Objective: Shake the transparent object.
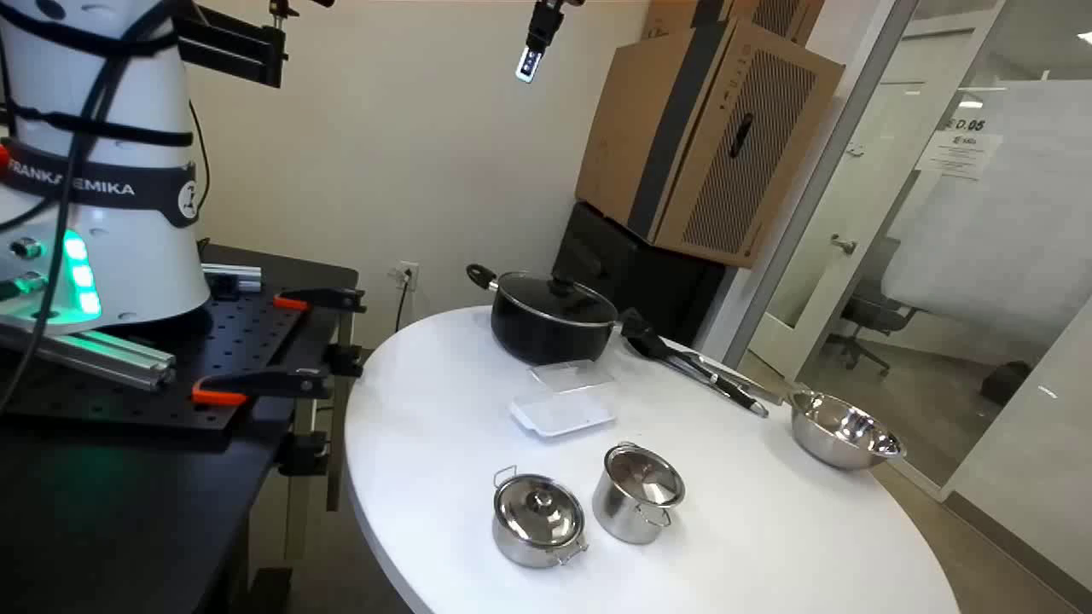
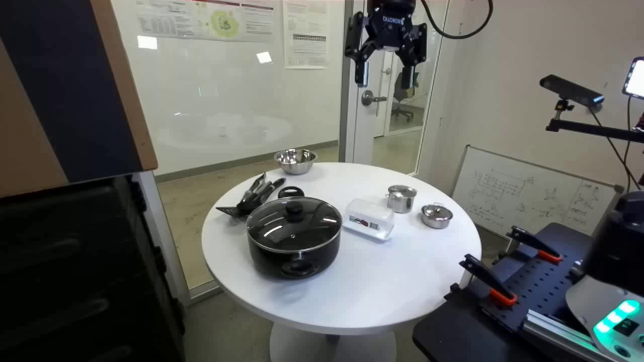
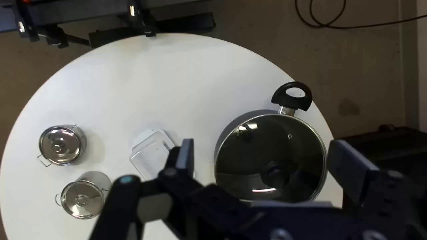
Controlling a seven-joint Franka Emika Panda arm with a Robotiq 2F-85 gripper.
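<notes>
The transparent object (image 1: 565, 397) is a small clear, boxy container on a white base. It lies on the white round table (image 1: 708, 529), close beside the black pot. In an exterior view (image 2: 371, 216) it shows a printed label on its side. In the wrist view the container (image 3: 150, 156) is left of the jaws, partly hidden by a finger. My gripper (image 2: 386, 78) is open and empty, high above the table with its fingers pointing down. In an exterior view only a fingertip of the gripper (image 1: 529, 65) shows at the top. In the wrist view the jaws (image 3: 267, 155) are wide apart over the pot.
The black pot (image 1: 546, 328) has a glass lid and handles. Two small lidded steel pots (image 1: 537, 516) (image 1: 636, 499) stand nearby. Black utensils (image 1: 695, 367) and a steel bowl (image 1: 840, 431) lie farther along. Cardboard boxes (image 1: 708, 136) are stacked on a black cabinet (image 1: 631, 273) beside the table.
</notes>
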